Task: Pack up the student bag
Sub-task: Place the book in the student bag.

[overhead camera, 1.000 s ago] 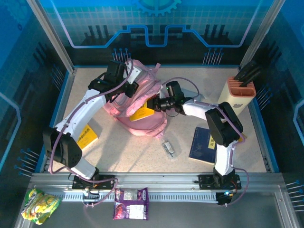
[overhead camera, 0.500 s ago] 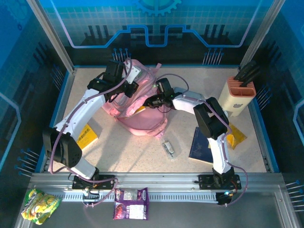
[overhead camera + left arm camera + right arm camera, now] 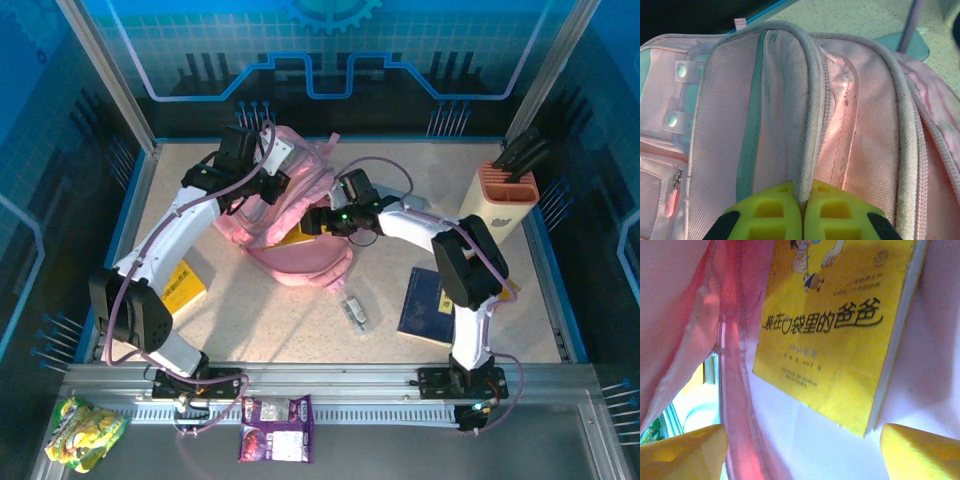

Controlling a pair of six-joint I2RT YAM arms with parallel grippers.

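A pink student bag [image 3: 300, 262] lies slumped on a speckled desk [image 3: 260, 325], toward 11 o'clock from the desk's middle. It is open on its 5 o'clock side.

The left claw [image 3: 262, 186] sits at the bag's 11 o'clock edge. In the left wrist view its 2 yellow fingers [image 3: 775, 210] are pressed together on a raised fold of the zip-edged rim, holding the opening up.

The right claw [image 3: 318, 220] reaches into the bag from 3 o'clock. In the right wrist view its 2 fingers [image 3: 685, 450] stand wide apart and grip nothing. A yellow book [image 3: 835, 330] lies flat on the pale lining just ahead, at 12 o'clock.

On the desk, a blue book [image 3: 425, 305] lies at 4 o'clock and a second yellow book [image 3: 183, 288] at 8 o'clock.

The bag looks soft, limp and fairly light. It is not fragile, but it probably has no stiffness of its own, so the mouth would likely sag shut if the rim were let go. The corded zip edge seems the best place to hold: it is thicker and firmer than the thin panels, which would bunch and slide. A strap or the top loop would suit lifting. Pushing on the fabric is likely to drag the whole bag across the desk.
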